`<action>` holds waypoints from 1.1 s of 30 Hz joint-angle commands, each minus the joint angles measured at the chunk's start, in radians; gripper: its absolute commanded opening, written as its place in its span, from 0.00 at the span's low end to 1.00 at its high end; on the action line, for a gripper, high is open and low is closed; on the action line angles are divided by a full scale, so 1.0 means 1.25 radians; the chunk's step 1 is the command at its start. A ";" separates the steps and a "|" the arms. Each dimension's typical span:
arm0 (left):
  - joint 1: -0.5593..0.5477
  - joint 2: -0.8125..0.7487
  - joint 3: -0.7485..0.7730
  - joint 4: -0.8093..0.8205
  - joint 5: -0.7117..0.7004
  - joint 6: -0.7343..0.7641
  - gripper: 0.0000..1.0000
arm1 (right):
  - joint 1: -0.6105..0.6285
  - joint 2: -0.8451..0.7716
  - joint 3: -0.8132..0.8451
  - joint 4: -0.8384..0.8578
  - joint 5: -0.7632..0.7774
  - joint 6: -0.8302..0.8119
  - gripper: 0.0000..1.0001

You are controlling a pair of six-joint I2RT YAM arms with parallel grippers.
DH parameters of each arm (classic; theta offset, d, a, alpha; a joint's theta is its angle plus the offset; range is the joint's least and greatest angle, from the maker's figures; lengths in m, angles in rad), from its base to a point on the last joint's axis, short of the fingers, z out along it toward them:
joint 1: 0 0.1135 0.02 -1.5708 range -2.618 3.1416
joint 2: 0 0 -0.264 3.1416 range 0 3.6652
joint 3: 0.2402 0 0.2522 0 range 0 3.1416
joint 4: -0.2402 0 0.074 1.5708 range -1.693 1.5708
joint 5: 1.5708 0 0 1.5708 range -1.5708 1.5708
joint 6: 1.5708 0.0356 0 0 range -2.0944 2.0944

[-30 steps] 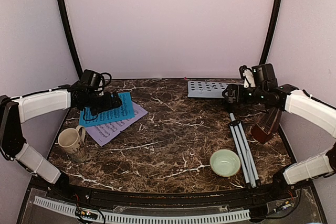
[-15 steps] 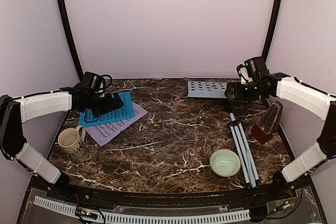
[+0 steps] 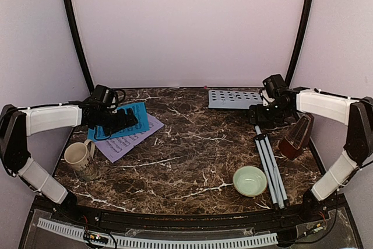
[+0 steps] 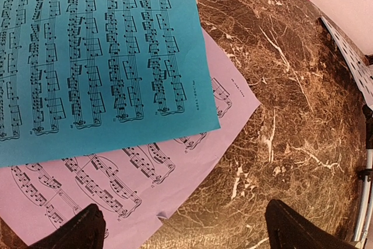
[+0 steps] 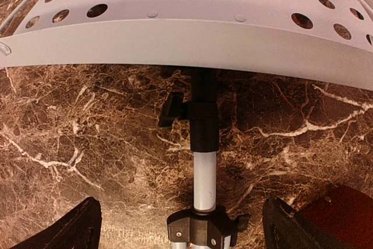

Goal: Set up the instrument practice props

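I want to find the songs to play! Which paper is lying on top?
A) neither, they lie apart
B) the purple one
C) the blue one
C: in the left wrist view the blue music sheet overlaps the lilac music sheet and hides part of it.

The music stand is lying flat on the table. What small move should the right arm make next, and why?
Probably lower the right gripper around the pole of the music stand: its jaws are open, the pole sits centred between them just below the perforated desk, and nothing is held.
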 commanded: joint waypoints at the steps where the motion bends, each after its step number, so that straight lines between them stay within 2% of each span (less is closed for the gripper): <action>1: -0.004 -0.025 -0.020 0.027 0.012 0.027 0.99 | -0.004 -0.055 0.014 0.046 -0.005 -0.020 0.97; 7: -0.003 -0.022 -0.034 0.105 0.117 0.061 0.99 | -0.011 0.021 0.212 -0.089 -0.104 -0.215 0.99; 11: -0.002 -0.012 -0.025 0.134 0.184 0.068 0.99 | -0.016 0.085 0.252 -0.132 -0.137 -0.297 0.99; 14: -0.003 -0.011 -0.008 0.119 0.192 0.076 0.99 | -0.030 0.106 0.255 -0.164 -0.127 -0.264 0.99; 22: -0.002 -0.013 -0.021 0.140 0.187 0.072 0.99 | -0.033 0.062 0.080 -0.080 -0.109 -0.122 0.93; 27: -0.003 -0.007 -0.024 0.144 0.191 0.064 0.99 | -0.032 0.078 0.020 0.001 -0.072 -0.058 0.82; 33: -0.003 -0.025 -0.027 0.129 0.171 0.070 0.99 | -0.016 0.095 -0.009 0.048 0.036 0.007 0.69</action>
